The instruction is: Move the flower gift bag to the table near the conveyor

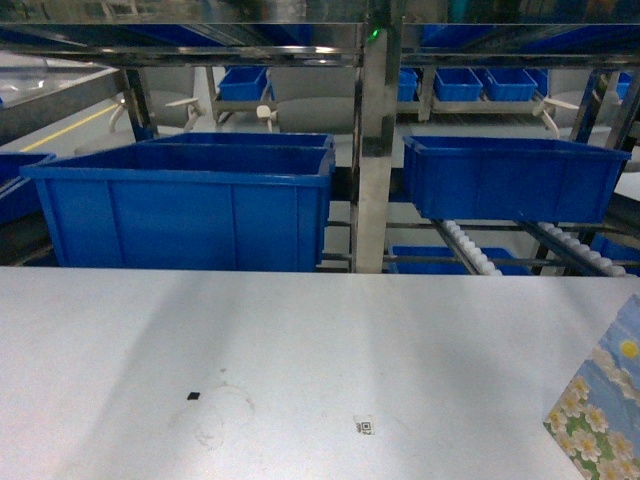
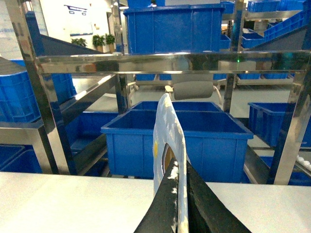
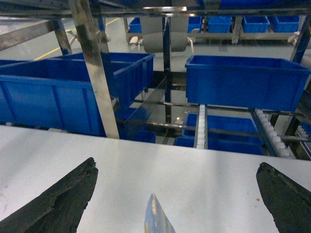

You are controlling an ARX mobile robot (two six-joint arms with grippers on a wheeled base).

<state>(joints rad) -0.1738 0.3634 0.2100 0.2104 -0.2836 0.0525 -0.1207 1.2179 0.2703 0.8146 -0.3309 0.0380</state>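
Large blue plastic bins (image 1: 190, 205) stand on shelving ahead of the left claw, with further small blue bins (image 1: 243, 82) on distant racks. A pale grey polished floor (image 3: 43, 46) carries a yellow line (image 1: 62, 128). Potted green plants (image 2: 102, 41) stand against a white wall (image 2: 60, 19) far beyond the left claw.

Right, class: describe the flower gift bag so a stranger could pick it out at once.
Start at the wide white table in front of the steel roller rack. At the table's right edge stands the gift bag, printed with white daisies on blue sky and green. The bins nearby are plain blue.
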